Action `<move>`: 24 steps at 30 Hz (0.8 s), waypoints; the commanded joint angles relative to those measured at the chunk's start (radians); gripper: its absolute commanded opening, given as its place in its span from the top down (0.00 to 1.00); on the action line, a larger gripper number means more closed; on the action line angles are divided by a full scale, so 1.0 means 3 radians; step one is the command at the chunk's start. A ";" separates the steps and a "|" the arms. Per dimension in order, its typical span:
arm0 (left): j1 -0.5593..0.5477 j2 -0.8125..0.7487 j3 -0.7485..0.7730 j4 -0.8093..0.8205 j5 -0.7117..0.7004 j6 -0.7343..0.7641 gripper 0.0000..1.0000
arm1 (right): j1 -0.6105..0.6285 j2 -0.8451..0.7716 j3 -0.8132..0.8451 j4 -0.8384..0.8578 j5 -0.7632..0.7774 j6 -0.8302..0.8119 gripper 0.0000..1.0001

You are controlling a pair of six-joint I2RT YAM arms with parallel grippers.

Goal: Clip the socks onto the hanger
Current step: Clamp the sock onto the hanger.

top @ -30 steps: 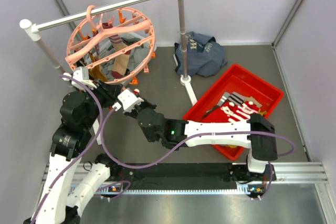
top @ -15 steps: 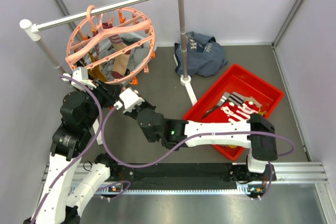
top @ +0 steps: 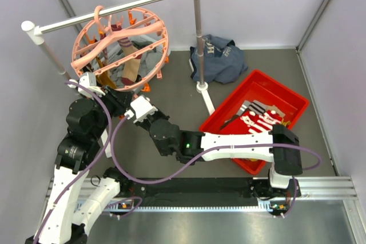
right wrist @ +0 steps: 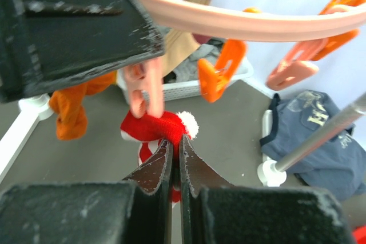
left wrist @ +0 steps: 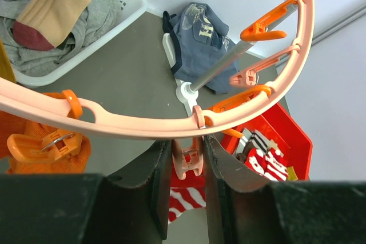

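The salmon-pink ring hanger [top: 120, 50] hangs by its hook from the rail. My left gripper [left wrist: 187, 152] is shut on a pink clip peg [left wrist: 187, 163] under the ring's lower rim [left wrist: 131, 124]. My right gripper [right wrist: 176, 141] is shut on a red-and-white striped sock [right wrist: 154, 127] with a white pompom. It holds the sock's red top up against that same peg [right wrist: 143, 87]. The sock also shows below the peg in the left wrist view [left wrist: 186, 198]. In the top view both grippers meet under the hanger's near edge [top: 123, 104].
An orange sock [left wrist: 48, 152] and a tan-and-maroon sock [left wrist: 54, 4] hang from other pegs. A white basket [left wrist: 123, 4] of grey clothes sits below. The red bin [top: 286, 92] holds more socks at right. The navy garment [top: 220, 55] lies by the rail stand's post [top: 197, 32].
My right gripper has edged slightly toward the hanger's lower rim with the sock. The left arm and hanger look the same.
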 commanded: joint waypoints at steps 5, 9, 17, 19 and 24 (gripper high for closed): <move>0.0002 -0.0006 0.0140 -0.0047 -0.0048 -0.0021 1.00 | 0.0055 0.0057 0.0157 0.0361 0.0382 -0.0062 1.00; 0.0002 0.0009 0.0135 -0.0047 -0.0033 -0.0036 1.00 | 0.0061 0.0037 0.0157 0.0331 0.0255 0.0060 1.00; 0.0002 0.0020 0.0146 -0.0042 -0.0043 -0.0067 1.00 | 0.0127 0.0011 0.0187 0.0346 0.0122 0.0137 1.00; 0.0002 0.0030 0.0151 -0.0042 -0.0048 -0.0067 1.00 | 0.0137 0.0021 0.0193 0.0361 0.0101 0.0148 1.00; 0.0002 0.0025 0.0171 -0.0042 -0.0033 -0.0072 1.00 | 0.0137 0.0062 0.0244 0.0382 0.0152 0.0112 1.00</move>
